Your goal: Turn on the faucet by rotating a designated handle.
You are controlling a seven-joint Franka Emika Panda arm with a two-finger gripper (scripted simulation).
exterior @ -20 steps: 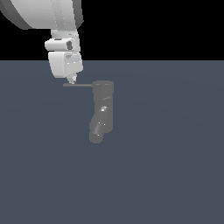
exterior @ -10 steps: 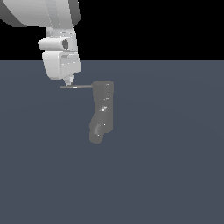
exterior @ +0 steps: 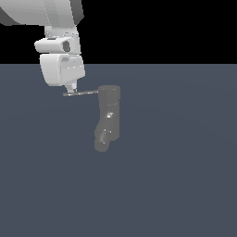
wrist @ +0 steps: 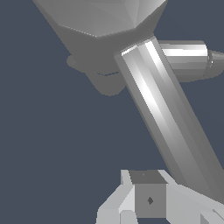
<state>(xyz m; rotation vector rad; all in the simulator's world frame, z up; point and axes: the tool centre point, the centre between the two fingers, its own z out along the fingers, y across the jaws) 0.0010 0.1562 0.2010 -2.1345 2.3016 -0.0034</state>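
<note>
One white arm hangs straight down, its tool (exterior: 70, 90) touching the outer tip of the handle (exterior: 82, 93); whether its fingers grip the rod I cannot tell. Beyond, the faucet (exterior: 108, 117) stands on the worktop (exterior: 176, 176), spout angled downward.

Flat, dim simulator render; no cast shadows; sharp focus; bright specular streak along handle (wrist: 162, 109) in wrist view.

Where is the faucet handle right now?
In the exterior view the handle sticks out level from the top of the faucet toward that view's left, its free end right under the hand, above the grey floor.
</note>
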